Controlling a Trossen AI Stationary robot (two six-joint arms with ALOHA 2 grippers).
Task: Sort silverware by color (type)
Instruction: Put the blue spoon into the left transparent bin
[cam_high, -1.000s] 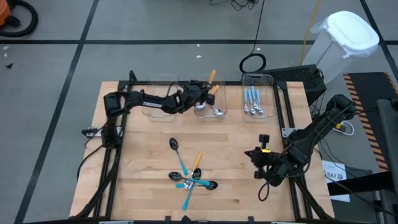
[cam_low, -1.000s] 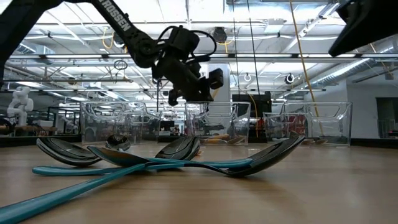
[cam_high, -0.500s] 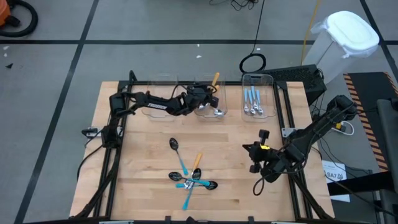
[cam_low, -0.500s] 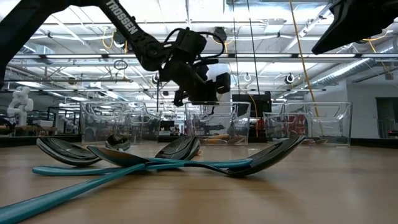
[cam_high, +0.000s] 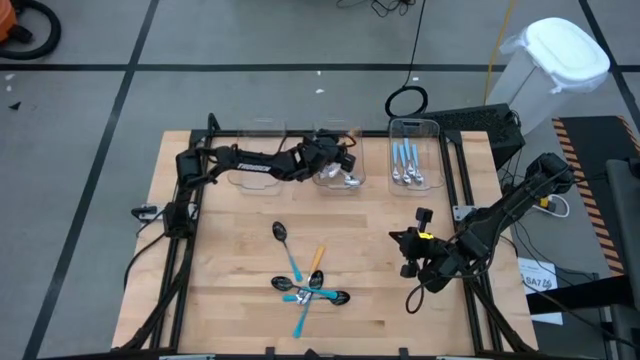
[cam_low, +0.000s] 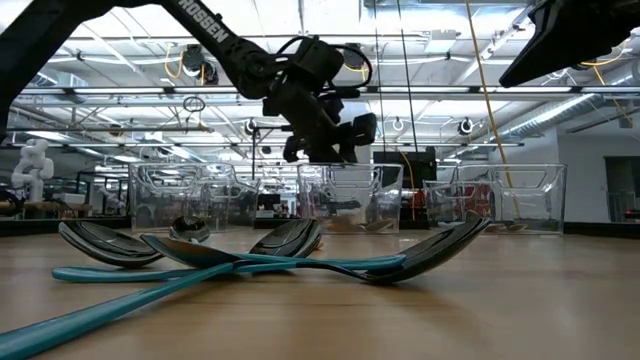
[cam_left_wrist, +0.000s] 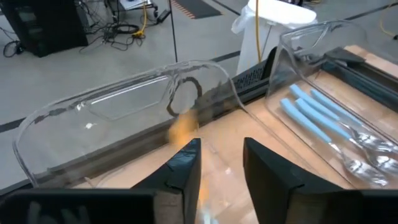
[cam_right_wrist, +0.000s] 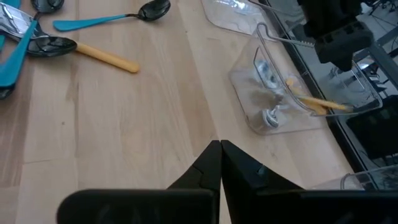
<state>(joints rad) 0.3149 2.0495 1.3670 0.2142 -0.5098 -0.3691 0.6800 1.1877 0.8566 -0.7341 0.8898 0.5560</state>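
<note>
— Where do we see the left gripper (cam_high: 342, 160)?

— Over the middle clear bin (cam_high: 338, 183) at the counter's (cam_high: 380, 235) far edge, fingers opening to let go of an orange spoon (cam_left_wrist: 182, 129), which shows blurred as it drops.

— And the right gripper (cam_high: 408, 256)?

— Pressed together, empty, above the counter's right side. Teal and orange spoons (cam_high: 305, 288) lie crossed near the front; light-blue spoons (cam_high: 405, 163) rest in the right bin (cam_high: 414, 126).

Three clear bins (cam_high: 414, 150) stand in a row. Four light-blue spoons (cam_high: 405, 158) lie in one. One orange spoon (cam_high: 317, 262) lies on the table.
</note>
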